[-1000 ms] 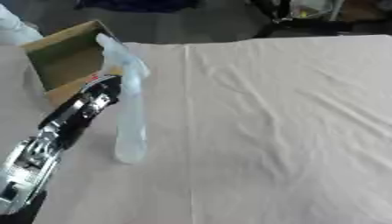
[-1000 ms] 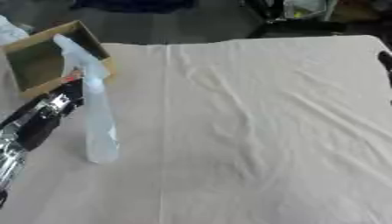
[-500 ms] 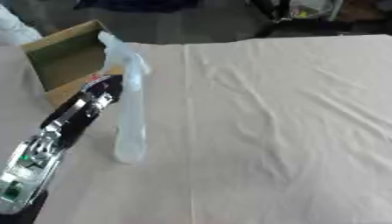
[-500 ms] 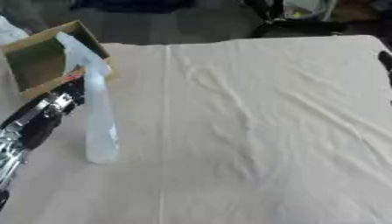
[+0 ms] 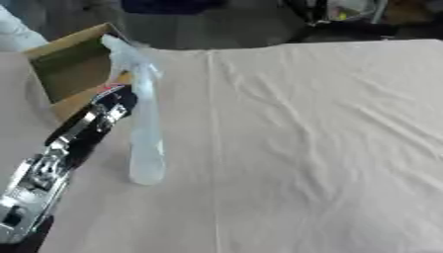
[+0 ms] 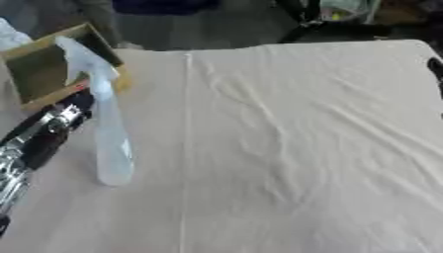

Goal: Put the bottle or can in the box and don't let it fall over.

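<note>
Bottle (image 5: pixel 145 133) stands upright on the cloth (image 5: pixel 329 148) near the table's left edge, about midway down its length. Clear, tall, slim, pale spray-type top; top overlaps the box in my view, base sits on the cloth well short of it.

Box (image 5: pixel 65 74), open cardboard, sits at the far left corner of the table, opening facing up and toward me, inside dark and greenish. One front flap shows tan, just beside the bottle's upper part.

My left hand (image 5: pixel 110 105) comes in from the lower left along the table's left edge, black and silver, forearm stretched diagonally up toward the bottle. Hand end lies against or just beside the bottle's left side at about mid-height. Fingers blur into the bottle; I cannot tell whether they are curled round it or apart.

My right hand (image 6: pixel 435 69) shows only as a dark sliver at the right edge of the right eye view, over the table's right edge, well apart from the bottle. Cannot tell its fingers.

Cloth is cream, wrinkled across the middle and right, with one straight crease running from far edge to near edge just right of the bottle.
</note>
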Available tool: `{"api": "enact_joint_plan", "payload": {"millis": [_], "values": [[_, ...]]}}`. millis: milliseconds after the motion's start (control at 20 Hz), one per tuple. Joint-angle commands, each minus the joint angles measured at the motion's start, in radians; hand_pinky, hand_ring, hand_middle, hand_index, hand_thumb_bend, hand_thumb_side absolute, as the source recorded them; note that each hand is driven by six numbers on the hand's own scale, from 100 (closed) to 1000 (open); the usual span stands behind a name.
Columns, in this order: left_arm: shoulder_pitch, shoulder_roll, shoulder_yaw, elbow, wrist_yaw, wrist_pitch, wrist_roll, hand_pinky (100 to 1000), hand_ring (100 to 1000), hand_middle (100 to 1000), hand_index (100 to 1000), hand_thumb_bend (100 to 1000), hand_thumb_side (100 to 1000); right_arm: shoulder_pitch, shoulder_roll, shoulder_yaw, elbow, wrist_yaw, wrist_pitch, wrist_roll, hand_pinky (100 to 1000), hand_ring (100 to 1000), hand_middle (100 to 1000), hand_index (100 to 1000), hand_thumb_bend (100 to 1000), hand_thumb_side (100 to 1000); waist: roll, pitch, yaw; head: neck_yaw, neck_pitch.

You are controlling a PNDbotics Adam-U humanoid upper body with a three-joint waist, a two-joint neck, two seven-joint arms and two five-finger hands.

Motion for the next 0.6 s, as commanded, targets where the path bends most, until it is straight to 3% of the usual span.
{"api": "enact_joint_plan", "payload": {"millis": [50,600], "values": [[0.006,0.032,0.005,-0.029,0.01,0.0,0.012,1000,1000,1000,950,249,902,-0.012,-0.029,-0.01,-0.023,-0.004,-0.001,-0.003,1000,1000,957,1000,100,470,0.0,-0.012,-0.001,-0.007,-0.019],[0.04,0.052,0.017,-0.053,0.017,0.002,0.018,1000,1000,1000,939,251,900,-0.011,-0.029,-0.01,-0.023,-0.001,-0.002,-0.004,1000,1000,957,1000,100,470,-0.001,-0.011,0.002,-0.011,-0.021]]}}
